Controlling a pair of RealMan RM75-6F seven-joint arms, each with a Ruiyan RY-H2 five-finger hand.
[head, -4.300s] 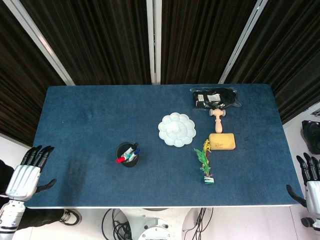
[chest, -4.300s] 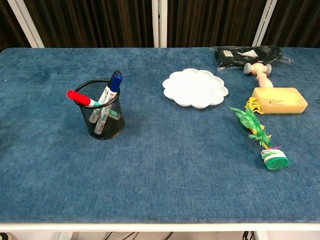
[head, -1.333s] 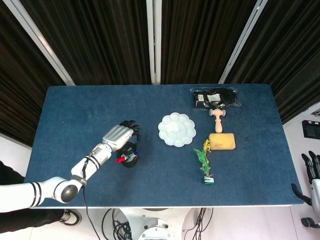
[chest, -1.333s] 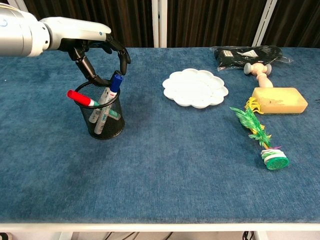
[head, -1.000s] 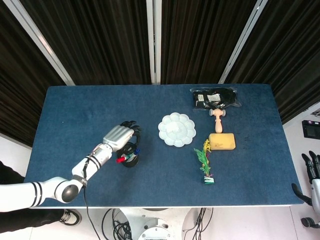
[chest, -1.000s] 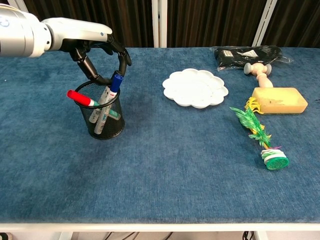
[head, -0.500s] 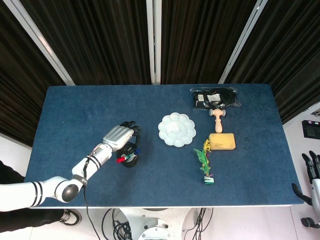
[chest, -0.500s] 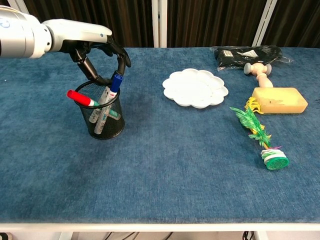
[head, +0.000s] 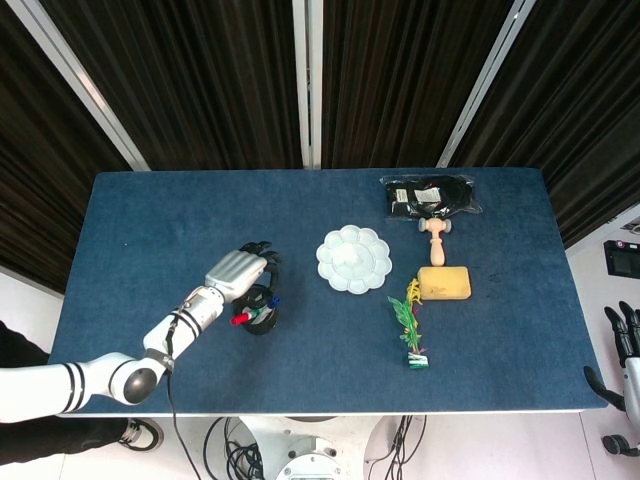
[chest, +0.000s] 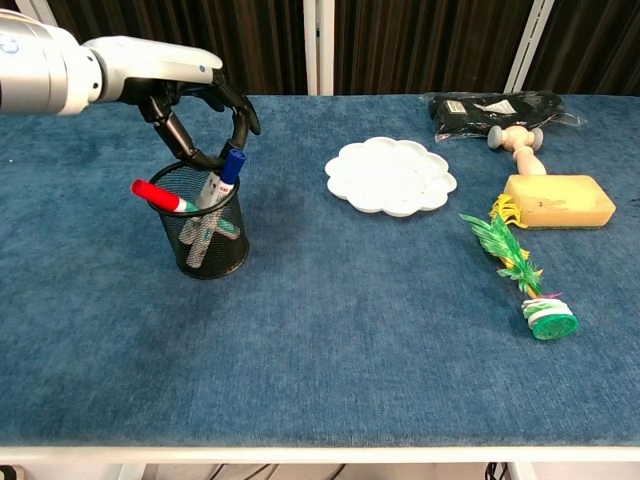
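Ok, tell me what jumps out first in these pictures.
The left robot hand stands out, hanging over the black mesh pen cup at the table's left, its fingers around the black-capped marker. Next, the white flower-shaped palette mid-table, with the yellow sponge to its right.

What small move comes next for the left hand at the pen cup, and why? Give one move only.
Probably lift the left hand straight up. Its fingers already appear to close around the cap of the black marker, which stands tilted in the mesh cup beside the red marker. A straight pull should clear the rim without tipping the cup.
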